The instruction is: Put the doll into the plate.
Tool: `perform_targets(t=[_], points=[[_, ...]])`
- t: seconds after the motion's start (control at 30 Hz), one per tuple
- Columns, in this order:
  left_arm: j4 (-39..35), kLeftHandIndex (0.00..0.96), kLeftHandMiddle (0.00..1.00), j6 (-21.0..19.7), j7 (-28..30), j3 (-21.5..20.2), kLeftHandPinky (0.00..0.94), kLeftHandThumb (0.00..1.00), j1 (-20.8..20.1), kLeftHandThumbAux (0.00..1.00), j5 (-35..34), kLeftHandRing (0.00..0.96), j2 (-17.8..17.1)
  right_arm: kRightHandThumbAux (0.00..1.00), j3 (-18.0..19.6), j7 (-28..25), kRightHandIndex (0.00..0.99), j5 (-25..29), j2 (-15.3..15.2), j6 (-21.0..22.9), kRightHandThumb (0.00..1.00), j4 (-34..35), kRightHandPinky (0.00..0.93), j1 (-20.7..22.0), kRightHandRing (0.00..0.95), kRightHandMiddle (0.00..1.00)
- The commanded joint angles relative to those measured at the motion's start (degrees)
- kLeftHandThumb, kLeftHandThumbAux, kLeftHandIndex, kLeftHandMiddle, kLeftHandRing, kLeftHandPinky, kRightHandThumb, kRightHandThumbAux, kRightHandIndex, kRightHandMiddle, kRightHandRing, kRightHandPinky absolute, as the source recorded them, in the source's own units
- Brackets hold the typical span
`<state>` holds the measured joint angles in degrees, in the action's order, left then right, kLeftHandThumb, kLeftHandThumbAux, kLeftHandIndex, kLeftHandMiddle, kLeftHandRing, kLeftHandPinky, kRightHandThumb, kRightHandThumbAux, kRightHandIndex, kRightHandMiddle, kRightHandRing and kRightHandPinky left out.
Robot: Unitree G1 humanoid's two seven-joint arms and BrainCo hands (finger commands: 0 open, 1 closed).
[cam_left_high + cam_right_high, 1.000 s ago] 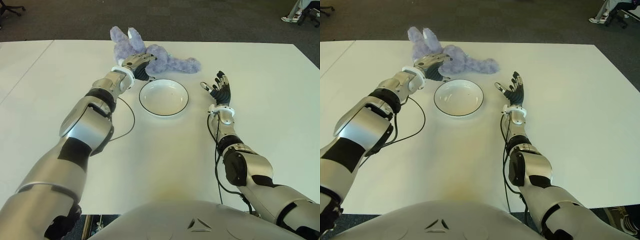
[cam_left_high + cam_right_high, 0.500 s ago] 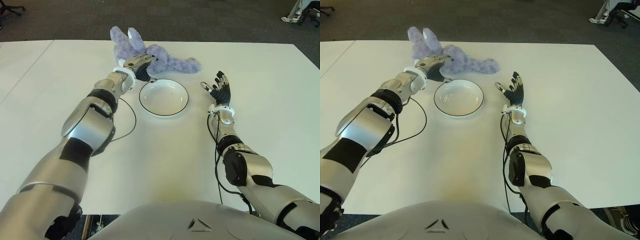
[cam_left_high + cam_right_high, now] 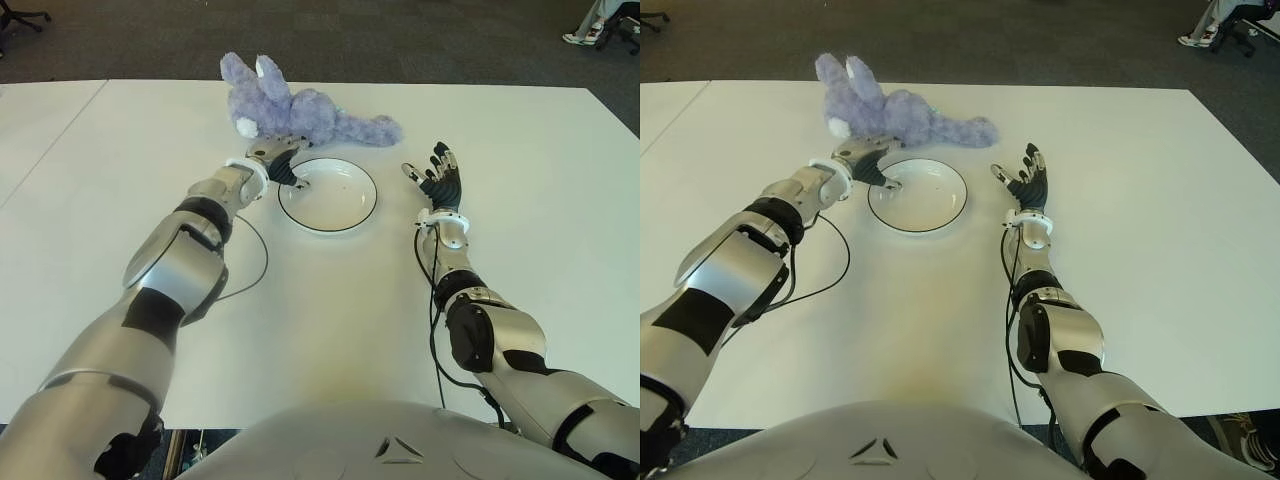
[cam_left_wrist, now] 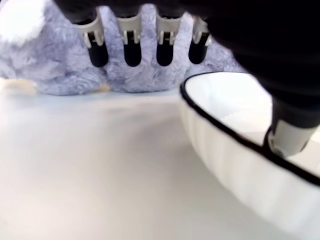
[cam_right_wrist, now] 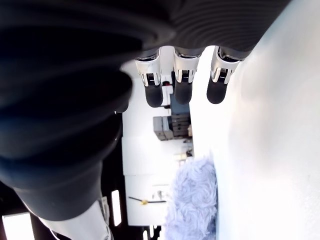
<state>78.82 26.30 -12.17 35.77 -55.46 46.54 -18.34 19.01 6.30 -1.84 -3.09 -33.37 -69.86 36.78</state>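
On white table [image 3: 520, 150], purple doll [image 3: 300, 110]

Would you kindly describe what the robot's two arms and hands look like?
Both arms have glossy silver shells with black joint sections and a thin black cable looping along each forearm onto the white table. A white cuff sits at each wrist. The left hand and right hand have dark ribbed palms and black fingers with pale grey segments.

- Doll [image 3: 290, 108]: fluffy lavender plush rabbit, lying on its side just behind the plate.
- Plate [image 3: 340, 215]: round, white, dark-rimmed, upright, holding nothing.
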Motion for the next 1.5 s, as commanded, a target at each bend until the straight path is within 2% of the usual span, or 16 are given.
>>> perform_targets(t=[0.03, 0.3, 0.6, 0.77, 1.07, 1.5], points=[[0.42, 0.000, 0.000, -2.03, -1.91, 3.85, 0.000, 0.205, -1.93, 0.516, 4.46, 0.000, -1.56, 0.858, -0.16, 1.01, 0.098, -0.09, 5.51, 9.32, 0.145, -8.53, 0.034, -12.42, 0.035, 0.067], [0.25, 0.000, 0.000, -3.28, -6.77, 6.41, 0.000, 0.252, -4.02, 0.505, 6.99, 0.000, -1.84, 0.854, -0.47, 1.19, 0.096, -0.47, 5.28, 9.49, 0.130, -8.56, 0.022, -12.46, 0.026, 0.063], [-0.88, 0.000, 0.000, -2.30, -11.20, 9.38, 0.000, 0.136, -7.88, 0.481, 9.83, 0.000, -3.00, 0.869, -0.12, 0.62, 0.103, -0.09, 5.20, 9.39, 0.131, -8.53, 0.037, -12.45, 0.037, 0.074], [-1.12, 0.000, 0.000, -3.22, -14.47, 10.99, 0.000, 0.083, -10.98, 0.466, 11.55, 0.000, -3.96, 0.866, 0.17, 0.39, 0.125, 0.10, 5.27, 9.32, 0.156, -8.57, 0.035, -12.37, 0.043, 0.081], [-1.05, 0.000, 0.000, -3.87, -16.54, 12.13, 0.000, 0.042, -16.76, 0.434, 12.79, 0.000, -4.67, 0.846, 0.22, 0.48, 0.127, -0.04, 5.17, 9.40, 0.175, -8.61, 0.039, -12.18, 0.040, 0.076], [-0.71, 0.000, 0.000, -5.74, -17.94, 12.75, 0.000, 0.000, -20.21, 0.396, 13.70, 0.000, -5.69, 0.842, -0.35, 0.79, 0.107, -0.69, 4.91, 10.20, 0.157, -8.67, 0.029, -12.15, 0.031, 0.067]])
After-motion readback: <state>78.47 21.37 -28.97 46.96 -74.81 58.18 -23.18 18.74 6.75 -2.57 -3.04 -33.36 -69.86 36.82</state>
